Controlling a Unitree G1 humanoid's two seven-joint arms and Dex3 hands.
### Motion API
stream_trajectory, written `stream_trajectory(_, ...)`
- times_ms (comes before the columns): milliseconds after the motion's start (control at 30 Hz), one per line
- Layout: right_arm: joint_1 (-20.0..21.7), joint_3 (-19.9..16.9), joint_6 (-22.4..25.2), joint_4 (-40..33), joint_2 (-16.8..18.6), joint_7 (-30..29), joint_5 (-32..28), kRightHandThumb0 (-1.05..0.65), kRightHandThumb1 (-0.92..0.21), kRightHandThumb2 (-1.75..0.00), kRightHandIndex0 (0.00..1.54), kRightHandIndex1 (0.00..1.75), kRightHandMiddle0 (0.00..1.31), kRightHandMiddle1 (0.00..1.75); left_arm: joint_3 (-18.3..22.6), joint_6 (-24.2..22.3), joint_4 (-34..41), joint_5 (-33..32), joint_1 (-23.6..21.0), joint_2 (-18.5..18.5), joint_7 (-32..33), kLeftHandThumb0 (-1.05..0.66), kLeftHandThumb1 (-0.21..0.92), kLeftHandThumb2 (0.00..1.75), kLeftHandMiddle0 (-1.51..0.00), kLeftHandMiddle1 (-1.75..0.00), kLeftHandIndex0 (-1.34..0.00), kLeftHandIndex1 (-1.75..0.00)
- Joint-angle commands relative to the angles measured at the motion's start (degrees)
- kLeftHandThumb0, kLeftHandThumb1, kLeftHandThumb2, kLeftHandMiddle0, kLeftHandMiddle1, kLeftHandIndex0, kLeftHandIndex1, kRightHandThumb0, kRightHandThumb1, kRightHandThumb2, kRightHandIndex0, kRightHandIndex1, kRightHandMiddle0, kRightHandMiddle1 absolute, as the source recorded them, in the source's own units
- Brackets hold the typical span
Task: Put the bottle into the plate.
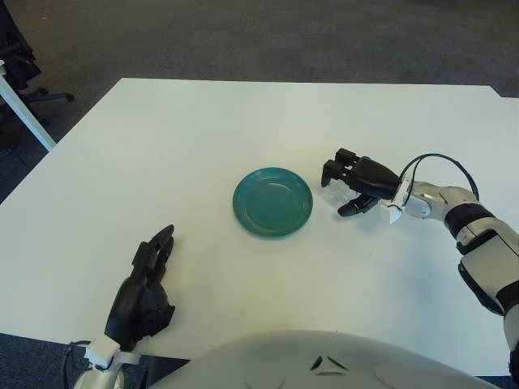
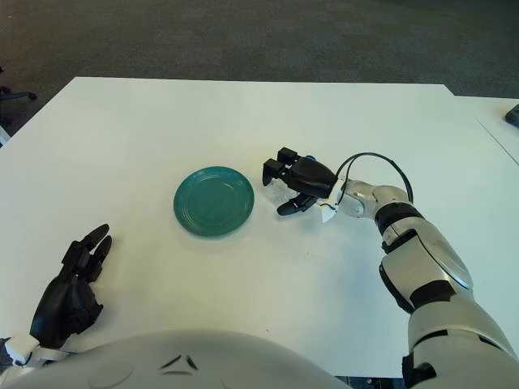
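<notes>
Right hand [image 1: 357,182] curled around the clear bottle [image 1: 347,188] (mostly hidden), just right of the green plate [image 1: 272,202] on the table [image 1: 186,138]. Left hand [image 1: 144,290] relaxed, empty, at near-left edge.

White table [image 1: 203,121]: bare across the upper and left of frame. Green plate [image 1: 272,201]: at centre, nothing in it, open from above. Right hand [image 1: 357,180]: just right of the plate, a narrow bare strip between them. Left hand [image 1: 144,288]: lower left, well apart from the plate.
</notes>
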State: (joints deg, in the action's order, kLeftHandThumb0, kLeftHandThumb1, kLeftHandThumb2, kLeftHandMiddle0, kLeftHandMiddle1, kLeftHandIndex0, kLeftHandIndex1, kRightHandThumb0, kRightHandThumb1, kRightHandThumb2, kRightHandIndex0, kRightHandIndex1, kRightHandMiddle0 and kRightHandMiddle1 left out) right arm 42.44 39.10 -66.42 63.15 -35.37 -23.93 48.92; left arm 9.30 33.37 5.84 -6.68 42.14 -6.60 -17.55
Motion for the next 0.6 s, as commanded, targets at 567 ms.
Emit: stream_trajectory(567, 9.01, -2.33, -3.57, -1.26, -4.13, 0.06, 2.95, -1.05, -0.92, -1.05, 1.15, 1.75, 1.07, 1.75, -4.44, -2.98, -5.80, 1.38, -3.46, 1.29, 3.26, -0.92, 0.92, 1.04, -0.25, 0.00, 0.00, -0.57)
